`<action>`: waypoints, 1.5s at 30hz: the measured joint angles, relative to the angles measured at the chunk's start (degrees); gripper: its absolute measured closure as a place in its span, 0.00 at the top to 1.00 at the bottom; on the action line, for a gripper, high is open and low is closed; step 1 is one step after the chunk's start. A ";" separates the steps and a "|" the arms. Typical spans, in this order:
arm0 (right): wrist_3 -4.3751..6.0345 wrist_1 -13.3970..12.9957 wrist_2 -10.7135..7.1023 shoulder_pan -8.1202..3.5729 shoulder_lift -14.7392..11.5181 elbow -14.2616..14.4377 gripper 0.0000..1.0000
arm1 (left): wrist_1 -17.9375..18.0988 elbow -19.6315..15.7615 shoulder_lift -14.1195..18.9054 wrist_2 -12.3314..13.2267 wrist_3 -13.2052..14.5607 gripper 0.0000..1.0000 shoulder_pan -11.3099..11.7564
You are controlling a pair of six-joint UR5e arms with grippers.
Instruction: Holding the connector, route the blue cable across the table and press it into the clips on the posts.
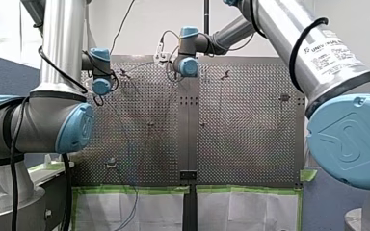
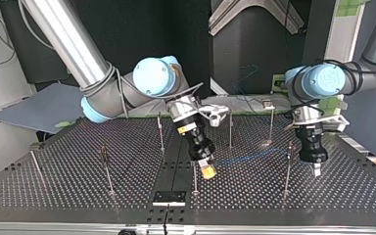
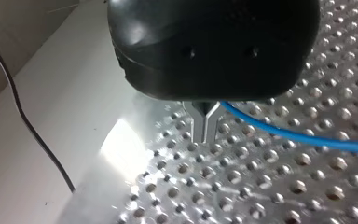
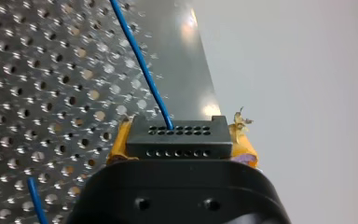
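My right gripper (image 4: 179, 140) is shut on a black connector (image 4: 177, 145), its yellow pads (image 4: 117, 143) pressing on both sides. The blue cable (image 4: 142, 60) leaves the connector's face and runs off over the perforated table. In the top view this gripper (image 2: 207, 170) hangs tilted near the table's middle. From there the cable (image 2: 249, 156) runs toward the view's right to a clip post (image 2: 288, 164). My left gripper (image 2: 317, 170) hovers just past that post, metal fingers shut on the cable. In the left wrist view the cable (image 3: 298, 137) runs out to the right from between its shut fingers (image 3: 204, 127).
Several thin clip posts (image 2: 160, 131) stand about the perforated table (image 2: 68, 166). A small black plate (image 2: 169, 197) lies at the near edge in the top view. Green-taped white sheets (image 1: 139, 207) hang below the table's edge in the front view.
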 joint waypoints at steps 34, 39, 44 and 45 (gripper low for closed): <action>-1.03 2.72 0.11 2.80 6.27 -3.44 0.00 | -3.50 0.60 -2.75 -4.98 -0.79 0.03 3.28; -1.05 3.73 1.29 2.89 6.31 -3.43 0.00 | -5.04 0.60 -2.74 -4.84 -2.19 0.17 3.30; -1.24 4.83 2.38 2.90 6.33 -3.44 0.00 | -6.95 0.60 -2.39 -4.72 -2.87 0.71 3.26; -1.29 4.96 2.44 2.91 6.32 -3.44 0.00 | -7.55 0.59 -2.14 -4.47 -2.93 0.98 3.24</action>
